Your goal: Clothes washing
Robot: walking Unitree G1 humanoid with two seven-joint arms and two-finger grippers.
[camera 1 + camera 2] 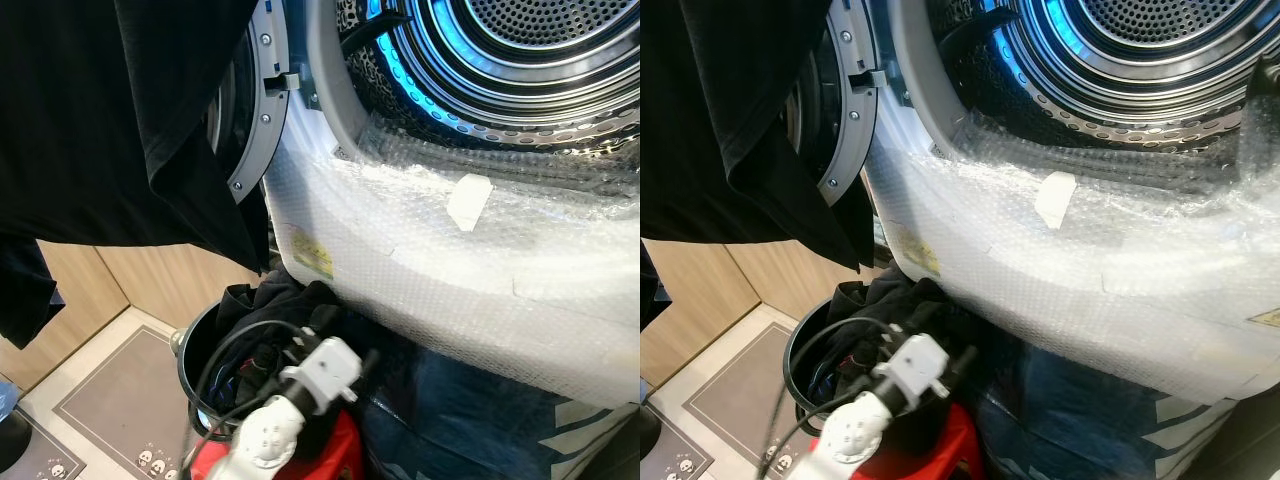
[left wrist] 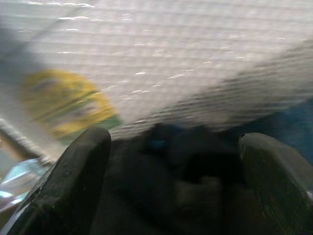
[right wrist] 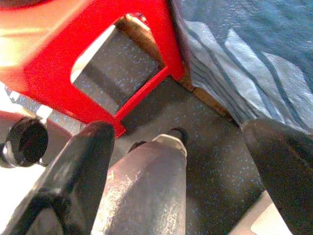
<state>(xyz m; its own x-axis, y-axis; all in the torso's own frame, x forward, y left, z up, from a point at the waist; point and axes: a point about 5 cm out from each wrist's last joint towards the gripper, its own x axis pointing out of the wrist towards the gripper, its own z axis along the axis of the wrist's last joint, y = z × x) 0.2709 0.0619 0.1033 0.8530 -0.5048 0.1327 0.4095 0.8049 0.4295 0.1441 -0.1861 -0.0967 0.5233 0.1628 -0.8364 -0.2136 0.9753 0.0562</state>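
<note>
Looks like loading has barely started: the washer drum (image 1: 530, 40) sits open and empty, while dark clothes (image 1: 275, 300) are piled in the bucket (image 1: 190, 370) below it. Left claw (image 2: 176, 161) is spread wide right over that pile, gripping nothing. Right claw (image 3: 176, 156) hangs wide open over the floor beside a red stool (image 3: 98, 54).

Light wood panelling (image 1: 150, 275) fills the lower left of the frame, above a pale floor (image 1: 40, 395) carrying a grey mat (image 1: 120, 400) with a thin border line. A red stool (image 3: 58, 63) stands on dark speckled flooring (image 3: 210, 152) beside blue patterned cloth (image 3: 254, 54).
</note>
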